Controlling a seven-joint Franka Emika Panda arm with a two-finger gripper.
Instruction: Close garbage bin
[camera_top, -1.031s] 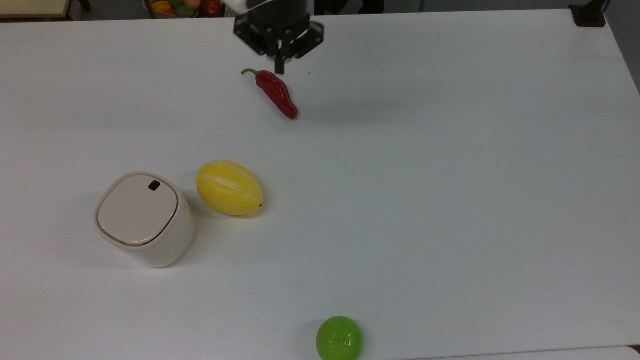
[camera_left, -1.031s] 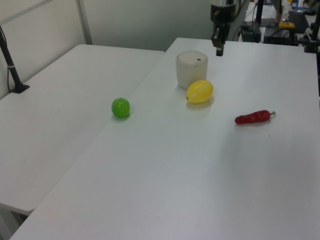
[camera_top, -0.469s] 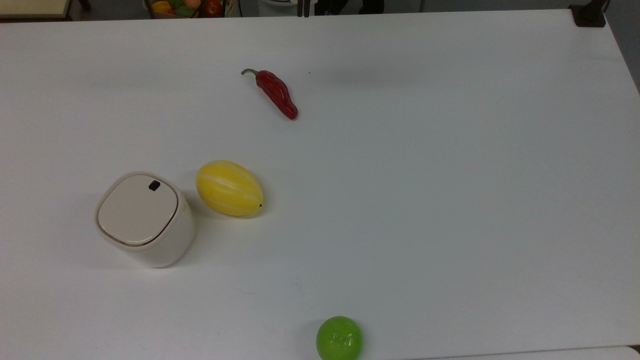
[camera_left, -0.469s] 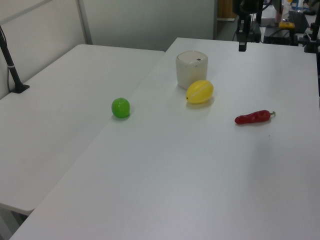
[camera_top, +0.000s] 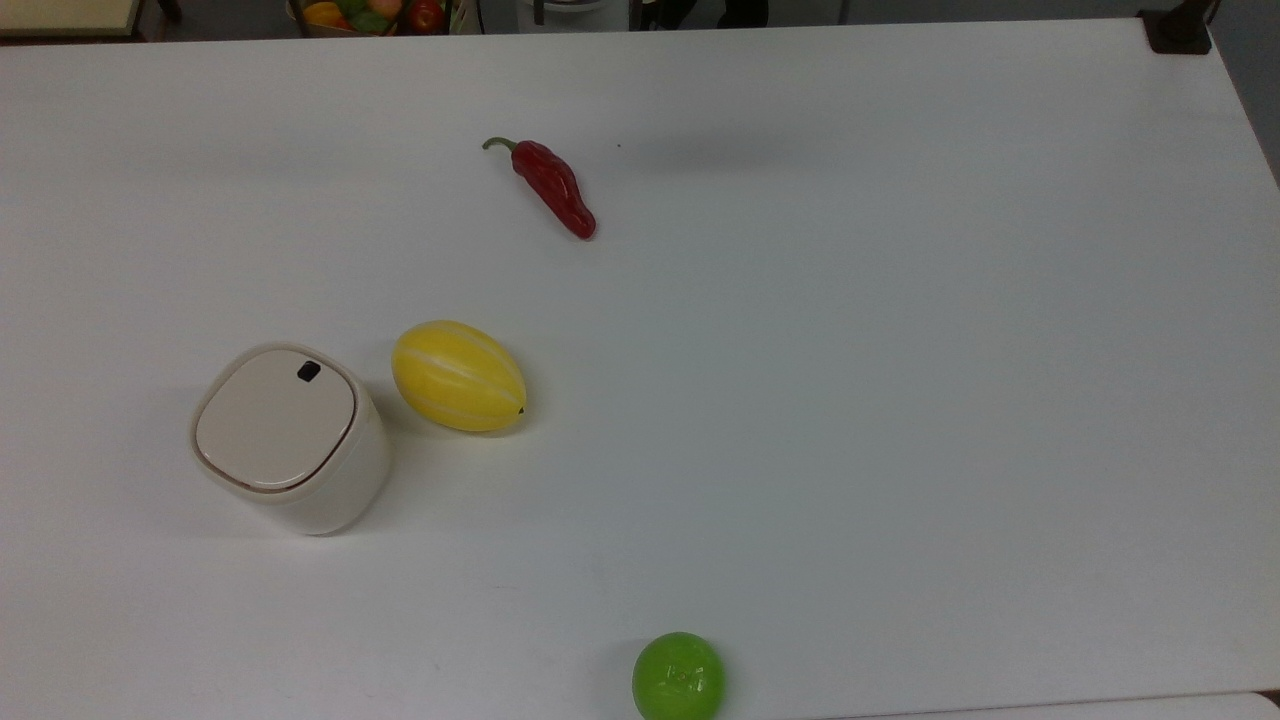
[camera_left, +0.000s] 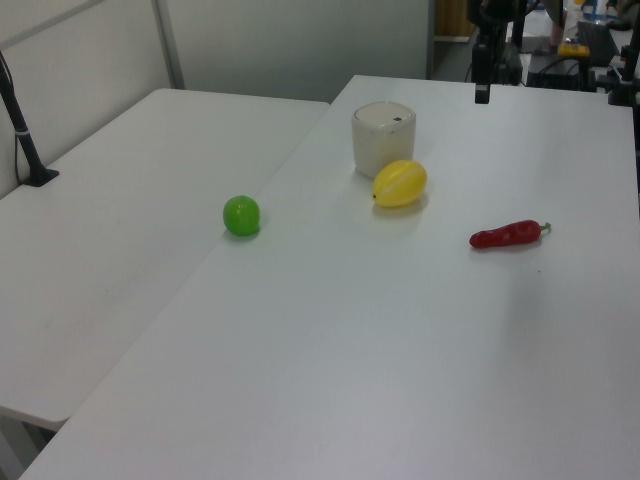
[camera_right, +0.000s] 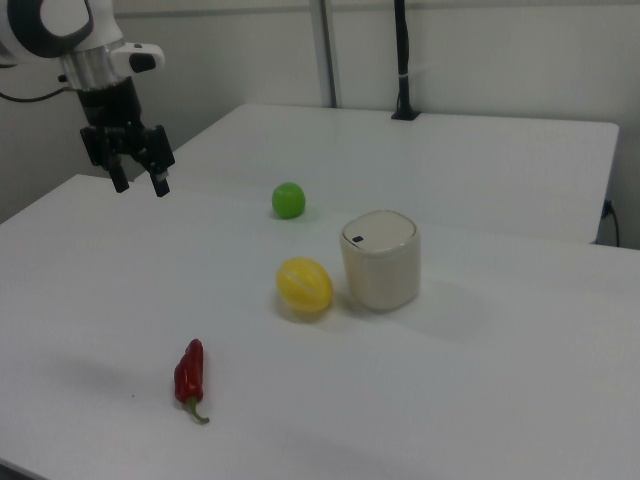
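Note:
The garbage bin (camera_top: 290, 440) is a cream-white tub standing on the white table (camera_top: 850, 400) at the top view's left. Its flat lid (camera_top: 275, 418) with a small black mark lies down level with the rim. The bin also appears in the left view (camera_left: 383, 138) and the right view (camera_right: 380, 260). My gripper (camera_right: 140, 186) hangs in the air at the right view's far left, well away from the bin, open with nothing between its fingers. In the left view the gripper (camera_left: 482, 90) hangs over the table's far edge.
A yellow melon (camera_top: 458, 376) lies right beside the bin. A red chili (camera_top: 552, 186) lies farther back and a green ball (camera_top: 678, 676) sits near the front edge. A fruit basket (camera_top: 375, 14) stands beyond the table. A second table (camera_left: 120, 220) adjoins.
The gripper, which hung over the chili's stem end a second ago, has pulled back off the top view's upper edge and shifted right in the left view. The bin and fruit have not moved.

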